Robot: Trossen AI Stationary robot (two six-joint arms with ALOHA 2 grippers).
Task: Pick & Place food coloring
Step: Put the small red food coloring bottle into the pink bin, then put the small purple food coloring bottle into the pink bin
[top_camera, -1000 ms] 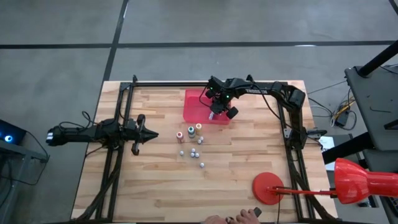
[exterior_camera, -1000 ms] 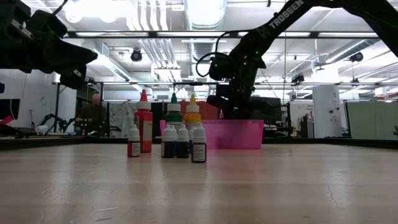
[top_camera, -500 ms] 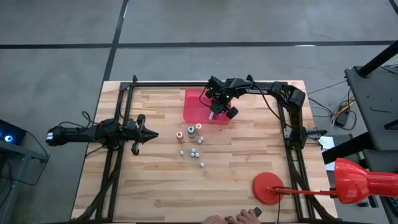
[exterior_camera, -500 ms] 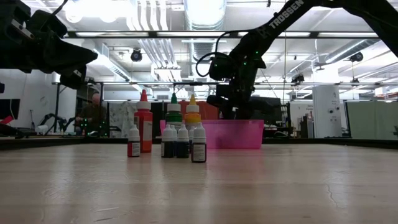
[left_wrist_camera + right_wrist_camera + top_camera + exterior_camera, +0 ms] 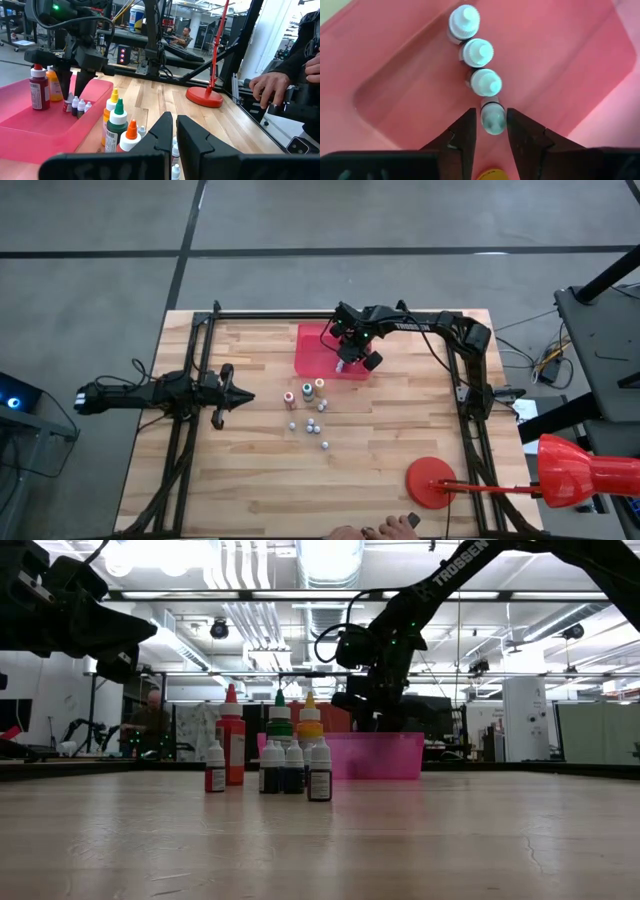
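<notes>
Rt end effector [image 5: 487,131] hovering in red tray [image 5: 560,75] nr desk's far edge, fingers narrowly straddling small bottle [image 5: 492,116], fourth in row. Risk: I'm clipping neighbour bottle [image 5: 485,82] while withdrawing, toppling it.

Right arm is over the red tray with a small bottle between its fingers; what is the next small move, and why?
Probably open the right gripper wider and lift straight up: the small white-capped bottle already stands in the flat red plastic tray, ending a row of four, with the fingers flanking it.
</notes>
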